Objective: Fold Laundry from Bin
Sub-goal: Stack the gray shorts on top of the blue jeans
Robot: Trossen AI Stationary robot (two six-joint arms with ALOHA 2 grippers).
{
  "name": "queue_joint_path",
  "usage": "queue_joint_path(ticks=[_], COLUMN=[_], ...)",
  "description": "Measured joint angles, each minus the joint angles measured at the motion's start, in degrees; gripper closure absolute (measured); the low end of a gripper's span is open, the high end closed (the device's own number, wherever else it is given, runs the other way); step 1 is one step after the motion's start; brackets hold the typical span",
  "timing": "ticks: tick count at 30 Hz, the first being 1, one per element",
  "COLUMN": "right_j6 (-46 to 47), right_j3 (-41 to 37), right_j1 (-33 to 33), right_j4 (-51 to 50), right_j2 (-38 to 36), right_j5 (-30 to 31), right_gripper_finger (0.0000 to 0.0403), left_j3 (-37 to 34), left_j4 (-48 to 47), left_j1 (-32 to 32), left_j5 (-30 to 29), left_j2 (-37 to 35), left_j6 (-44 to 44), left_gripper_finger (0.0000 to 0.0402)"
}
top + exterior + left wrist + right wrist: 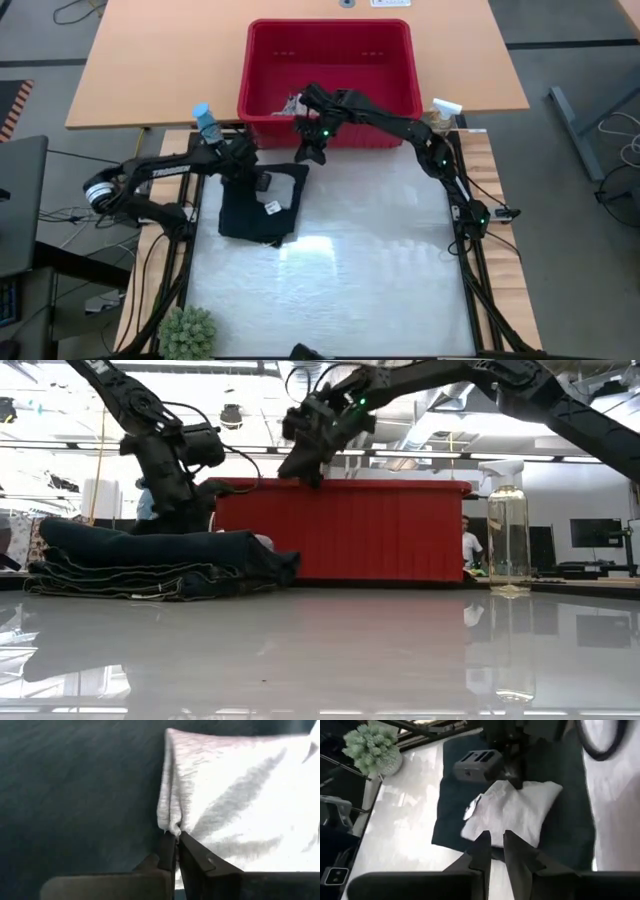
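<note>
The dark navy trousers (255, 215) lie folded in a low pile on the table's left part, in front of the red bin (385, 60); the pile also shows in the low view (150, 565). The plain white cloth lies on top of the trousers. My left gripper (175, 837) is shut on this cloth over the pile's far end (252, 170). My right gripper (496, 842) hangs above the bin's near wall and the trousers' far right corner (313, 150), fingers a narrow gap apart, empty. A pale bit of cloth (289, 103) lies in the bin's near left corner. My left gripper pinches a bunched corner of the plain white cloth (170, 822) between its two fingers. The fingers come from the table's left, slanting down (512, 775). The rest of the cloth spreads away from the fingers over the dark trousers.
A blue-capped spray bottle (205, 122) stands left of the bin and a white-capped clear one (445, 110) right of it, also in the low view (508, 525). A potted plant (187, 332) stands at the near left corner. A person (468, 542) stands behind the table.
</note>
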Motion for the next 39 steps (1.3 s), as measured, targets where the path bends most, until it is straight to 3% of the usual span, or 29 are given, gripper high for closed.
queue_joint_path(ticks=[9, 22, 26, 34, 39], right_j6=[-1.3, -1.5, -1.8, -1.9, -2.0], right_j3=[0.2, 0.1, 0.1, 0.0, 0.0], right_j1=[0.9, 5.1, 5.9, 6.0, 5.1], right_j4=[-1.3, -0.6, -0.2, -1.7, -3.3], right_j2=[-0.9, -0.9, -1.0, -3.9, -7.6], right_j5=[0.0, 0.0, 0.1, 0.1, 0.2], right_gripper_finger=[0.0337, 0.0337, 0.0337, 0.0337, 0.0337], left_j3=[0.0, 0.0, 0.0, 0.0, 0.0], left_j4=[-10.9, -14.6, -14.7, -16.8, -21.6], left_j1=[0.0, -4.1, -4.2, -4.1, -4.1], left_j5=[-4.2, -11.4, -11.3, -11.5, -13.6], left_j2=[-10.6, -11.0, -11.0, -15.5, -20.2], left_j6=[-2.4, 0.9, 1.3, 1.5, 2.1], left_gripper_finger=[0.0401, 0.0398, 0.0365, 0.0255, 0.0227])
